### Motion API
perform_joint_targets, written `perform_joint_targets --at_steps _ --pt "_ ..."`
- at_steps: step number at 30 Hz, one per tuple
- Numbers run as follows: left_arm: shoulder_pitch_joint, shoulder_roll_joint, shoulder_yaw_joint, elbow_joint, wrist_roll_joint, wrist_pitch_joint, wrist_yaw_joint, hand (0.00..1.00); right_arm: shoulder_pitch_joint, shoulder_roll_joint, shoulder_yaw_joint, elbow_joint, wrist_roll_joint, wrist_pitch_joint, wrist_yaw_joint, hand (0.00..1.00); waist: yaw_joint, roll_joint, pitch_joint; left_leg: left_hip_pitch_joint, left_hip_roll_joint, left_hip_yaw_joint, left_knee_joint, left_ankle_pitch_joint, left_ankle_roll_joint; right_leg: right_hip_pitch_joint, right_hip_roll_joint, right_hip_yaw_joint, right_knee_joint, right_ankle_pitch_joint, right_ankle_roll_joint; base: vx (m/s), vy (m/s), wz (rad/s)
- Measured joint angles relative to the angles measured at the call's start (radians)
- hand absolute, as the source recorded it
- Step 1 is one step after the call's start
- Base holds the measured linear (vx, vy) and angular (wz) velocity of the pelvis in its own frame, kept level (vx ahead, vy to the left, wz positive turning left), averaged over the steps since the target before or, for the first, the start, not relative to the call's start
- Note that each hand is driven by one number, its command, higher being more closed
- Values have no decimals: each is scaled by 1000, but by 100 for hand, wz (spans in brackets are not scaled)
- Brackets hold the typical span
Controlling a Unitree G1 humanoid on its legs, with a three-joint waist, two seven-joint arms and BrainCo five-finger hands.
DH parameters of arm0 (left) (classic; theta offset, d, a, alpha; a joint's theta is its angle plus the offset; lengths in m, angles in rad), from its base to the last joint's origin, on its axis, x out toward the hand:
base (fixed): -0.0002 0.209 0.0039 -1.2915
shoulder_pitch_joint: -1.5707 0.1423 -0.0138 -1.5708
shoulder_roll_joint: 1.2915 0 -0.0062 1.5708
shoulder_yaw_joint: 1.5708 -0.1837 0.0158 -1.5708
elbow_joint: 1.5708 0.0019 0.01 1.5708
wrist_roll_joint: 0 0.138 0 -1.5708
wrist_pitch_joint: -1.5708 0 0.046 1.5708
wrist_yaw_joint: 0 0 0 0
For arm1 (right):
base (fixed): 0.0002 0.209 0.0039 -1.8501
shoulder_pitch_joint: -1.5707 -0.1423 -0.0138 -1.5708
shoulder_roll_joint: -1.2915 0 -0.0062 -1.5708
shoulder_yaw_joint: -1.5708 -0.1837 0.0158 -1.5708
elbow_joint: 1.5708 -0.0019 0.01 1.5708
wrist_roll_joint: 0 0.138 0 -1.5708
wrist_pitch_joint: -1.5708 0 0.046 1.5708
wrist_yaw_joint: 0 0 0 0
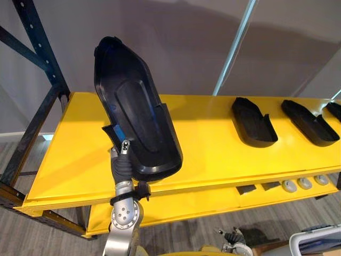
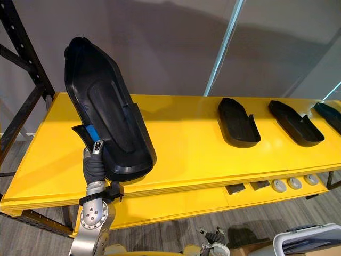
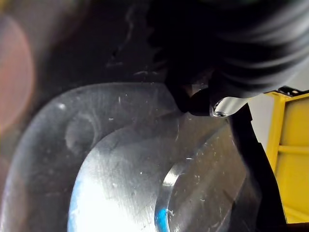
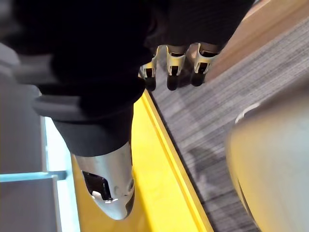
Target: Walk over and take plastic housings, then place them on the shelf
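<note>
1. Left hand [image 1: 123,162], low and left of centre in the left eye view, grips the lower rim of a large black moulded plastic housing [image 1: 136,106], its thumb pressed on the edge. The housing stands tilted over the left half of a flat yellow metal shelf [image 1: 213,154]. Three more black plastic housings [image 1: 254,122] [image 1: 310,122] [image 1: 335,109] lie at the shelf's right.
2. Left wrist view: the housing's glossy black surface [image 3: 120,159] sits right against the hand, one silver fingertip [image 3: 219,107] on it.
3. Right wrist view: at upper centre, the right hand [image 4: 170,60] has relaxed fingers holding nothing, with grey carpet [image 4: 231,96] past them.
</note>
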Motion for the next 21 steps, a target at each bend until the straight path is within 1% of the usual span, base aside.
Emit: perform_joint_targets --at_steps 1,2,3,4,5,8,11,15,17,21 --pt "1 -3 0 7 14 3 -11 100 4 -4 0 0 0 1 -1 0 0 4 1 8 -13 -13 -42 24 4 4 0 -4 -23 10 -7 45 -32 12" --pt "0 -3 2 7 18 4 -11 100 4 -5 0 -3 0 0 -1 0 -1 10 -1 22 -12 -12 -76 55 -3 12 6 -9 -44 22 -15 101 -71 10" --pt "0 -3 2 7 18 4 -11 100 4 -5 0 -3 0 1 -1 0 -1 9 -1 22 -12 -12 -78 57 -4 13 6 -9 -45 23 -16 118 -76 -4" --pt "1 -3 6 7 18 5 -10 100 5 -2 0 -2 0 1 0 0 2 7 0 41 -7 -7 -112 85 -13 22 18 -6 -71 42 -29 142 -79 -15" --pt "3 -4 8 8 18 7 -12 100 4 4 -1 -3 0 1 -1 0 1 7 0 76 7 -4 -148 100 -23 61 34 -3 -115 64 -37 88 -45 -17" --pt "2 -4 11 11 19 7 -29 100 5 11 -1 -3 0 0 0 0 -1 6 -3 126 15 15 -182 116 -23 112 45 4 -172 88 -40 103 -31 -14" --pt "2 -5 15 13 27 7 -43 100 6 13 -1 -10 -1 0 0 0 1 8 -4 145 23 42 -196 124 -23 141 54 22 -235 125 -35 53 27 -22" --pt "-2 -4 19 44 39 14 -51 100 6 11 -1 -14 -2 2 1 0 0 11 -3 158 22 46 -214 126 -23 169 56 27 -301 168 -32 15 45 -9" --pt "-4 -3 24 65 52 27 -52 100 7 11 -1 -14 -10 8 3 0 1 12 -3 171 22 59 -218 127 -22 192 55 31 -339 191 -29 -13 63 -11" --pt "-21 -1 50 89 68 47 -51 100 8 9 -1 -14 -11 9 9 0 1 16 -5 174 22 66 -223 134 -17 203 52 38 -370 216 -25 -52 22 -5"
